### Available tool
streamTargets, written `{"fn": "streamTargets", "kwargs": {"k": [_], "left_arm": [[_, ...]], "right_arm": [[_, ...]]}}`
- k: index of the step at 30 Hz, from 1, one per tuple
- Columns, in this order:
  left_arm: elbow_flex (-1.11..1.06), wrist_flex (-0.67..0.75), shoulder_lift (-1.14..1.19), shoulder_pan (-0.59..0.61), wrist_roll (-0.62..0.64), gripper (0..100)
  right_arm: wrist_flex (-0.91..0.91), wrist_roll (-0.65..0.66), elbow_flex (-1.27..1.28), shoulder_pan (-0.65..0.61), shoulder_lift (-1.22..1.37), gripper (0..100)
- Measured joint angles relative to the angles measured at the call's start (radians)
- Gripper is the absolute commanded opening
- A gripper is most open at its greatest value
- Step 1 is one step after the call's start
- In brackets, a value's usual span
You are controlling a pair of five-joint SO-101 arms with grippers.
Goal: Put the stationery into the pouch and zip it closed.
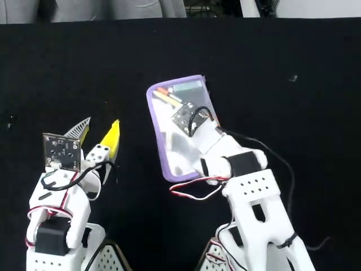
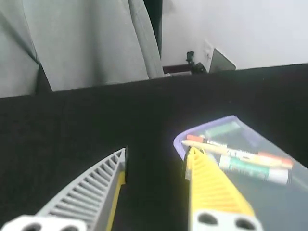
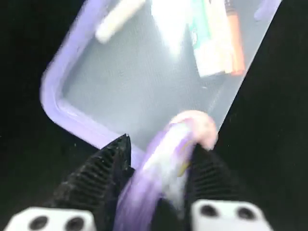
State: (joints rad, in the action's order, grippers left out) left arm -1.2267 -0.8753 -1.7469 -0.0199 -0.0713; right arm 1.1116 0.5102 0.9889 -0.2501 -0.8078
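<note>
On the black worktop (image 1: 282, 68) the pouch (image 1: 175, 121) lies at centre with the stationery (image 1: 169, 95) inside at its far end, the right hand (image 3: 159, 154) opening over its near edge and the left hand (image 1: 101, 125) open to its left, so zipping seems the step in hand, needing a steady pull along the zip.

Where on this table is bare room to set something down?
Bare table lies right of the pouch, along the far edge behind it, and at far left. Crowded: the gap between the left gripper and pouch, and the right gripper opening over it.
</note>
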Motion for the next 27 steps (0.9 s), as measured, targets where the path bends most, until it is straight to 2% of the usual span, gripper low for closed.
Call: {"fn": "streamTargets", "kwargs": {"k": [3,8,18,21,24,27], "left_arm": [[-0.029,0.0,-0.021,0.0,0.0,20],[-0.034,-0.049,-0.064,0.0,0.0,20],[-0.034,-0.123,-0.072,0.0,0.003,20],[-0.034,-0.149,-0.072,0.0,0.003,14],[-0.037,-0.172,-0.074,0.0,0.003,2],[-0.054,-0.178,-0.072,0.0,0.003,5]], "right_arm": [[-0.008,-0.006,0.0,-0.003,0.0,39.5],[0.026,-0.006,-0.063,-0.003,0.0,39.6],[0.345,-0.009,-0.371,-0.006,-0.012,39.3],[0.428,-0.012,-0.42,-0.006,-0.081,30.9],[0.465,-0.012,-0.423,0.009,-0.172,14.7],[0.473,-0.012,-0.413,0.055,-0.293,1.0]]}}
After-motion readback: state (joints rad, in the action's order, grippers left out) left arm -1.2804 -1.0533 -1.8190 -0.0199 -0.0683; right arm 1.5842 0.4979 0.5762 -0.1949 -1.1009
